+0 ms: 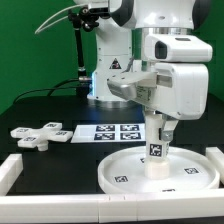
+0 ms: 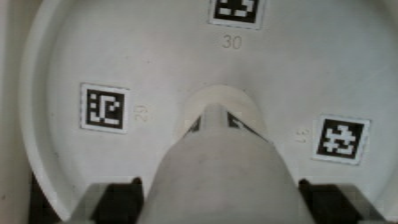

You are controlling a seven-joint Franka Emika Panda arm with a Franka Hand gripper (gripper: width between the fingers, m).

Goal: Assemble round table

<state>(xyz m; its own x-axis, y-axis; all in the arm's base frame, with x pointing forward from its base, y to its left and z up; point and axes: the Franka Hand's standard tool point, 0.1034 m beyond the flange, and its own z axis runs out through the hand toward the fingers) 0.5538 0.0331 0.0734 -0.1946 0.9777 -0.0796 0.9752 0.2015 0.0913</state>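
The large rimmed round disc (image 1: 160, 172) lies flat on the black table at the front of the exterior view's right. The short cylindrical leg (image 1: 156, 150) stands upright on the disc's middle, a tag on its side. My gripper (image 1: 158, 128) is shut on the leg from above. In the wrist view the leg (image 2: 222, 150) runs down between my dark fingertips (image 2: 116, 200) onto the disc (image 2: 160, 60), whose tags show around it. The cross-shaped foot piece (image 1: 42, 134) lies on the table at the exterior view's left, apart from the gripper.
The marker board (image 1: 112, 133) with four tags lies behind the disc. White border rails run along the front left (image 1: 12, 170) and the right edge (image 1: 214, 155). A black stand and cable rise at the back left (image 1: 78, 50).
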